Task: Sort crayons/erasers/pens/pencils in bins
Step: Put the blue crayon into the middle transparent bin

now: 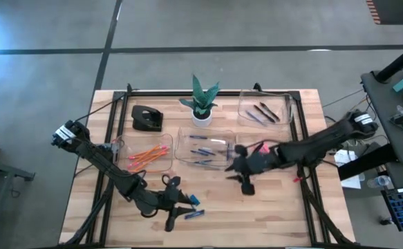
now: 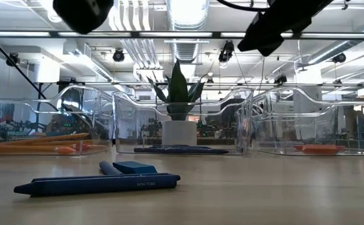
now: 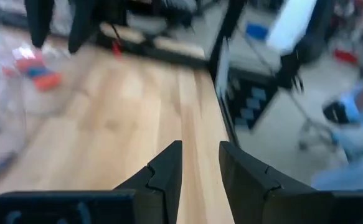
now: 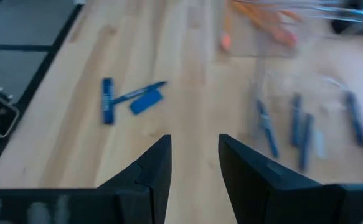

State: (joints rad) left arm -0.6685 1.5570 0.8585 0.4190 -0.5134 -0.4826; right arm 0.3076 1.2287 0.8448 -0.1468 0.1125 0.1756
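Note:
On the bare wood near the table's front edge lie three blue crayons [image 4: 108, 99] [image 1: 194, 214] and a blue eraser [image 4: 146, 103] [image 2: 135, 167]. My left gripper [image 1: 180, 205] hangs open above them, pointing toward the table's right edge, with nothing between its fingers [image 3: 200, 168]. My right gripper [image 1: 234, 168] hovers open above the table's middle, in front of the crayon bin [image 1: 204, 149], also with nothing in it [image 4: 195, 162]. Orange pencils [image 1: 148, 153] lie in the left bin. Dark pens [image 1: 265, 113] lie in the far right bin. Red erasers [image 2: 319, 149] lie in the right bin.
A potted plant [image 1: 202, 104] stands at the far middle, and a black desk object [image 1: 146, 118] is to its left. The clear bins stand in a row across the table's middle [image 2: 182, 140]. Bare wood stretches along the front right [image 1: 270, 214].

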